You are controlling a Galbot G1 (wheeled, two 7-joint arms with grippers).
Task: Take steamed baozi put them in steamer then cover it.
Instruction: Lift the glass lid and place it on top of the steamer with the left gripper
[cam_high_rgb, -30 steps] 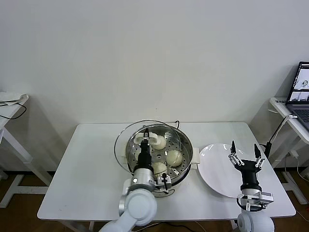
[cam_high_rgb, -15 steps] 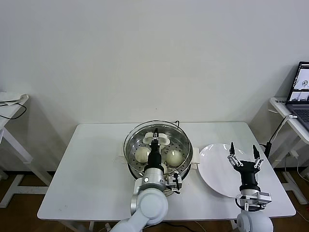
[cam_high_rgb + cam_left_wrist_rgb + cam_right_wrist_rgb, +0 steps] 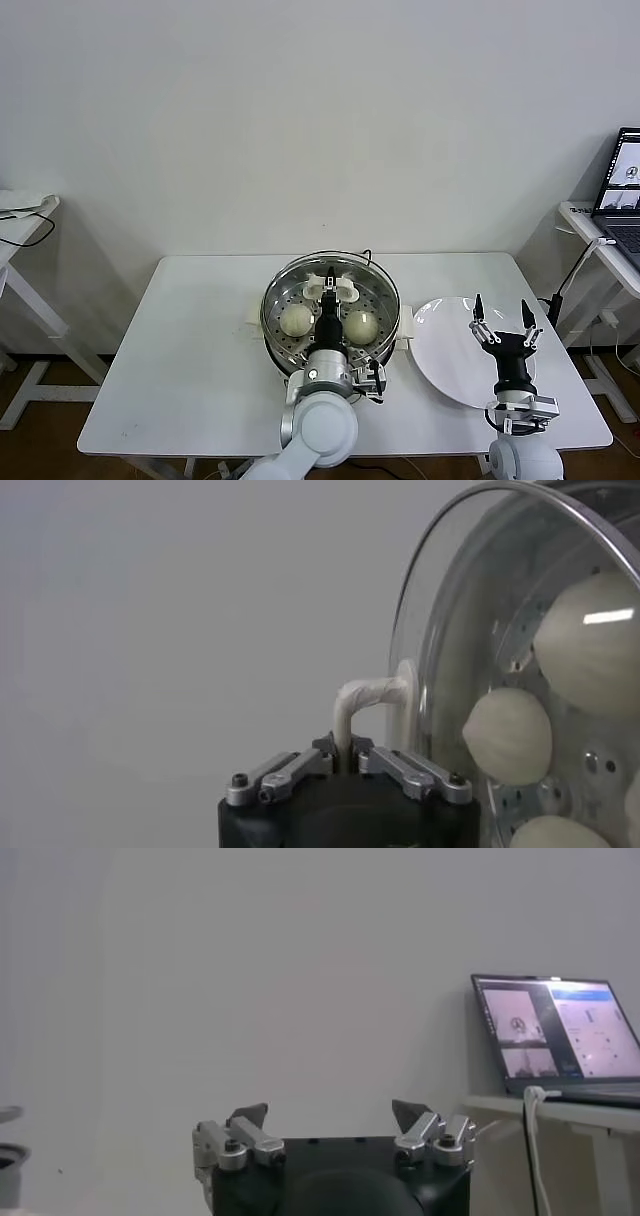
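Observation:
The shiny steel steamer (image 3: 275, 330) stands mid-table. The clear glass cover (image 3: 372, 282) sits centred over it. My left gripper (image 3: 329, 285) is shut on the cover's white handle (image 3: 331, 289), also in the left wrist view (image 3: 365, 696). Two baozi (image 3: 296, 319) show through the glass in the head view. Four baozi (image 3: 507, 736) show in the left wrist view behind the cover (image 3: 440, 640). My right gripper (image 3: 499, 321) is open and empty, raised over the white plate (image 3: 448, 350). It also shows in the right wrist view (image 3: 329, 1118).
The flat white plate lies right of the steamer, near the table's front right. A laptop (image 3: 622, 185) sits on a side table at far right, also in the right wrist view (image 3: 555, 1036). Another small table (image 3: 22, 215) is at far left.
My left gripper carried the cover rightward from the steamer's left rim until it sits centred over the pot. The right arm has barely moved.

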